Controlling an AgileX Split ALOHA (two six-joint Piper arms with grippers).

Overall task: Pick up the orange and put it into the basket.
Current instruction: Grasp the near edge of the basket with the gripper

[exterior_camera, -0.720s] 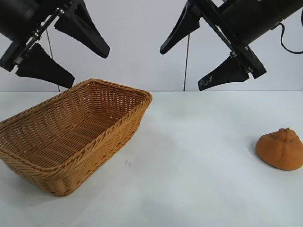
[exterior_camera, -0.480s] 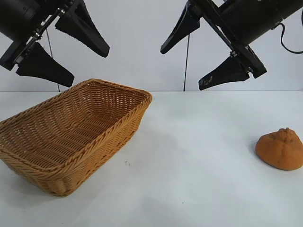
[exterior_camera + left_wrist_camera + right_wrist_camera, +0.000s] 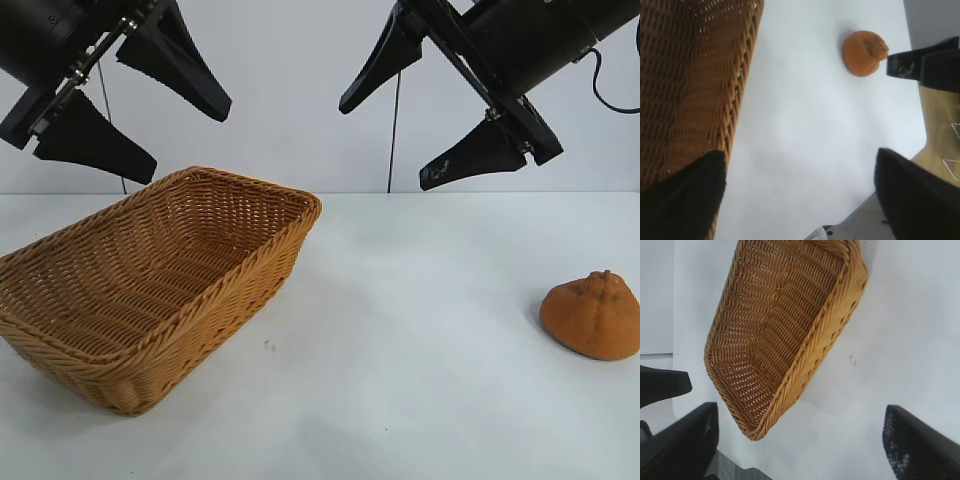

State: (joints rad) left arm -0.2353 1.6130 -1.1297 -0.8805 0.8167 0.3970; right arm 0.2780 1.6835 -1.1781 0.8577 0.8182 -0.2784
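Black end effector (image 3: pixel 435 140), seemingly white-marked.

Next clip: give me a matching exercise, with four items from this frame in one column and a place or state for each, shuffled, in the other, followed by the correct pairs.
Column 1
1. orange
2. basket
3. left gripper
4. right gripper

Column 2
A. open, raised above the basket's side of the table
B. empty, on the table at the exterior view's left
C. lying on the table at the exterior view's far right
D. open, raised above the middle of the table

Pairs: 1-C, 2-B, 3-A, 4-D
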